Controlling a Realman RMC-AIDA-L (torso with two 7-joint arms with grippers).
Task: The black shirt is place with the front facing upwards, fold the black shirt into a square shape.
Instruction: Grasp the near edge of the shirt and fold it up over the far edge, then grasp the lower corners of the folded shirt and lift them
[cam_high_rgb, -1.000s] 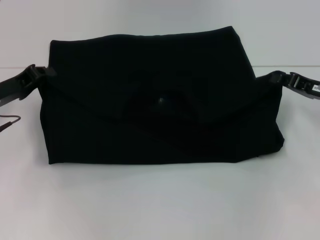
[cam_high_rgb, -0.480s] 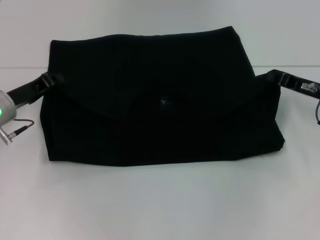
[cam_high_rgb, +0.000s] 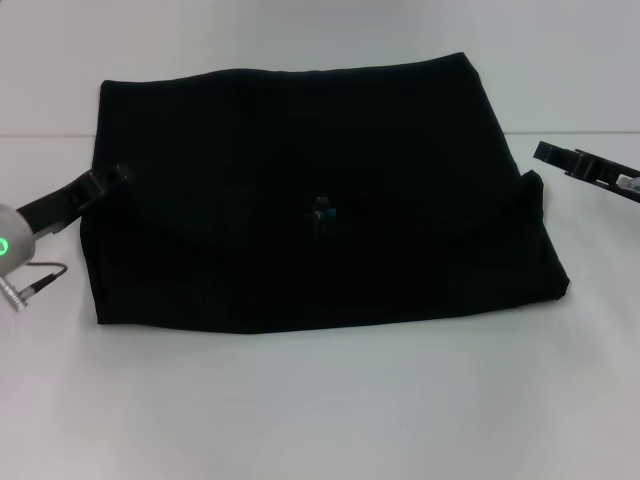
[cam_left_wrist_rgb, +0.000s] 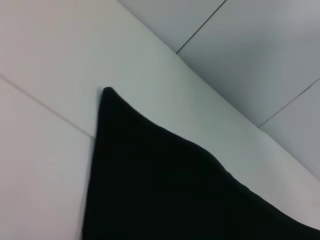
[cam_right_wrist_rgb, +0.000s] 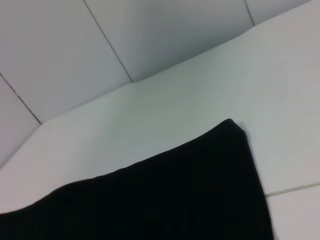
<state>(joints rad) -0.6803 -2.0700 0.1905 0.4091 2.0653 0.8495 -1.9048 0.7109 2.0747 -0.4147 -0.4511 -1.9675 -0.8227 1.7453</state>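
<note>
The black shirt (cam_high_rgb: 310, 190) lies folded in a wide rectangle in the middle of the white table, with a small blue label (cam_high_rgb: 322, 210) showing near its centre. My left gripper (cam_high_rgb: 108, 180) is low at the shirt's left edge and touches the cloth there. My right gripper (cam_high_rgb: 552, 155) hovers just off the shirt's right edge, open and clear of the cloth. Each wrist view shows only a far corner of the black shirt (cam_left_wrist_rgb: 165, 185) (cam_right_wrist_rgb: 190, 190) on the table.
The white table (cam_high_rgb: 320, 410) stretches bare in front of the shirt and to both sides. A grey cable (cam_high_rgb: 40, 275) hangs from the left wrist near the table's left edge. Grey wall panels (cam_right_wrist_rgb: 150, 35) rise behind the table.
Both grippers have come down from holding the raised side edges. The shirt's fold still stands up in a peak at its right edge. The right gripper has let go and drawn back to the right.
</note>
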